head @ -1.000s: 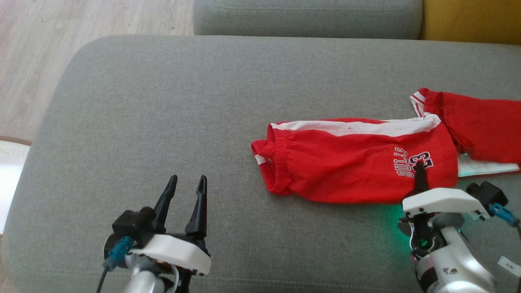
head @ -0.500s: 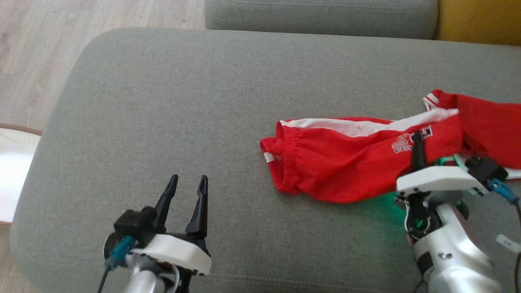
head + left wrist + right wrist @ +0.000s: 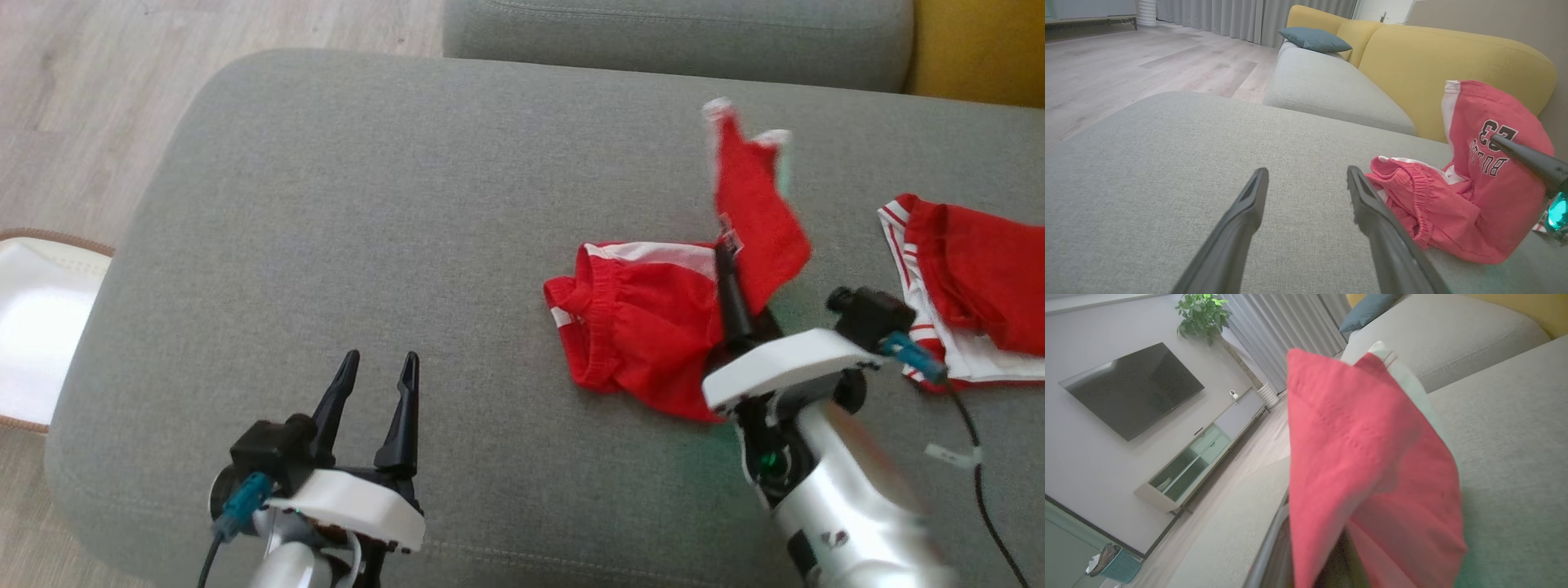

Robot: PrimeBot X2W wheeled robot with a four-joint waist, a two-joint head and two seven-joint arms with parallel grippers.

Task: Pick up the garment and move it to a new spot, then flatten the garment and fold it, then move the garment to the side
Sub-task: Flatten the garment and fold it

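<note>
The garment [image 3: 645, 327] is a pair of red shorts with a white side stripe, lying right of centre on the grey cushion [image 3: 392, 212]. My right gripper [image 3: 725, 253] is shut on its leg end, which stands lifted and folded back over the waistband half. The printed side of that raised leg [image 3: 1490, 163] faces the left wrist view, and its red cloth [image 3: 1367, 465] hangs before the right wrist camera. My left gripper [image 3: 377, 367] is open near the cushion's front edge, well left of the shorts, with nothing between its fingers [image 3: 1241, 228].
A second red and white garment [image 3: 963, 286] lies at the cushion's right edge. Behind the cushion are a grey sofa seat [image 3: 678, 37] and a yellow backrest [image 3: 1453, 57]. Wooden floor [image 3: 82, 90] lies to the left, with a pale mat [image 3: 33, 327].
My right gripper has lifted the shorts' leg end and carried it up and leftward over the waistband half. The head camera has shifted. The left gripper has stayed put.
</note>
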